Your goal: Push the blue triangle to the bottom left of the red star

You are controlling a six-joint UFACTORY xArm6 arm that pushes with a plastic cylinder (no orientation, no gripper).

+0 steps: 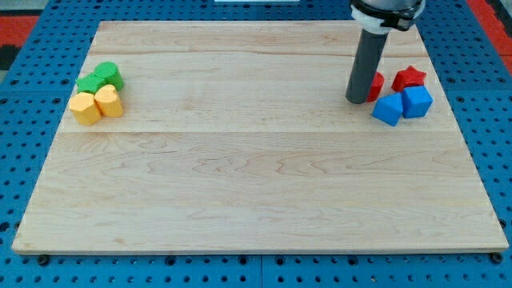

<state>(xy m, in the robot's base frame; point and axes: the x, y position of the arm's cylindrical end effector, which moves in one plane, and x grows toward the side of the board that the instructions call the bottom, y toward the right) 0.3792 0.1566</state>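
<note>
Blue triangle (389, 109): on the light wooden worktop (256, 184), toward the view's right edge, lowest of the right-hand cluster. Sits below and to the view's left of the red star (410, 78), near it but apart. Touches a second blue block (417, 101) on its right side, cube-like, though the exact shape is hard to tell.

At about the same depth, far across at the view's left: two yellow blocks (86, 108) (109, 102), pressed side by side, shapes unclear.

A little farther back, my tip (357, 101): planted on the worktop just left of the blue triangle and slightly above it, with a narrow gap between. Jaws: cannot tell, since only a straight dark rod (366, 64) shows, holding nothing.

Behind the rod, a red block (377, 85), partly hidden, shape not readable, just left of the red star.

Farthest in the left cluster: two green blocks (110, 74) (88, 83), touching each other and resting against the top of the yellow pair.
</note>
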